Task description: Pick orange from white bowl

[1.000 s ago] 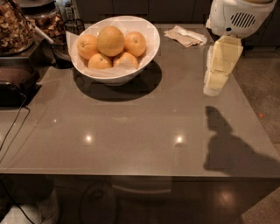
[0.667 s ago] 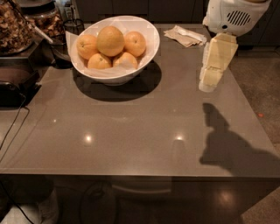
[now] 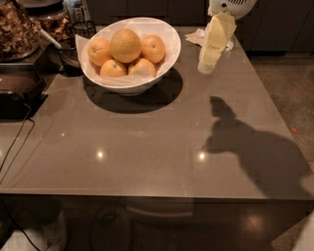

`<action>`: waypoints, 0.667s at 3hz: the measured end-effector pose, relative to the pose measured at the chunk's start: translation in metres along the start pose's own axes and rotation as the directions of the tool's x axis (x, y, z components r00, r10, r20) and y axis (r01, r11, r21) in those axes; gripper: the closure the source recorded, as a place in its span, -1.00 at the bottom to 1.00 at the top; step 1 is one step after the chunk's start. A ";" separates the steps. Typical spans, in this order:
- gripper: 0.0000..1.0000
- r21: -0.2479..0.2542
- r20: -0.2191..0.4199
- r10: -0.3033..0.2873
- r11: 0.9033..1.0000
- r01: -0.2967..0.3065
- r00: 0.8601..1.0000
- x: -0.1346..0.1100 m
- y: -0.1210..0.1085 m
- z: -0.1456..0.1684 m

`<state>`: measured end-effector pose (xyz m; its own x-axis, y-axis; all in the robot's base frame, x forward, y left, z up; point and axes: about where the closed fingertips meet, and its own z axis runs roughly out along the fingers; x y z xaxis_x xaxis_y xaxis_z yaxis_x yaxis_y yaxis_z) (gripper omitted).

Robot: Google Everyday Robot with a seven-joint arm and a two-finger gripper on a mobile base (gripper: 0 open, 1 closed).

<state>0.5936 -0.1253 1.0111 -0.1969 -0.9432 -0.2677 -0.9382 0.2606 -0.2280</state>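
Observation:
The orange (image 3: 125, 45) is the largest, paler citrus and lies on top of several smaller, deeper-orange fruits (image 3: 153, 48) in the white bowl (image 3: 169, 51). The bowl stands at the back left of the grey table. My gripper (image 3: 207, 64) hangs from the arm's white wrist (image 3: 230, 6) at the top right. Its pale yellow tip points down and to the left, well above the table. It is to the right of the bowl, apart from its rim, and holds nothing that I can see.
A crumpled white paper (image 3: 195, 37) lies behind the gripper. Black appliances (image 3: 17, 90) and a container of dried bits (image 3: 17, 29) crowd the left edge, with a cable (image 3: 14, 142) trailing down. The arm's shadow (image 3: 245, 142) falls on the right of the table.
The gripper has moved left toward the bowl, and its shadow on the table has shifted left with it. The bowl and the fruits have not moved.

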 end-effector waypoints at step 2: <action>-1.00 0.032 0.070 -0.048 0.998 0.045 0.996 -0.042 -0.024 0.006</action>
<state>0.6257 -0.0906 1.0222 -0.1318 -0.9378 -0.3211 -0.9364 0.2240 -0.2700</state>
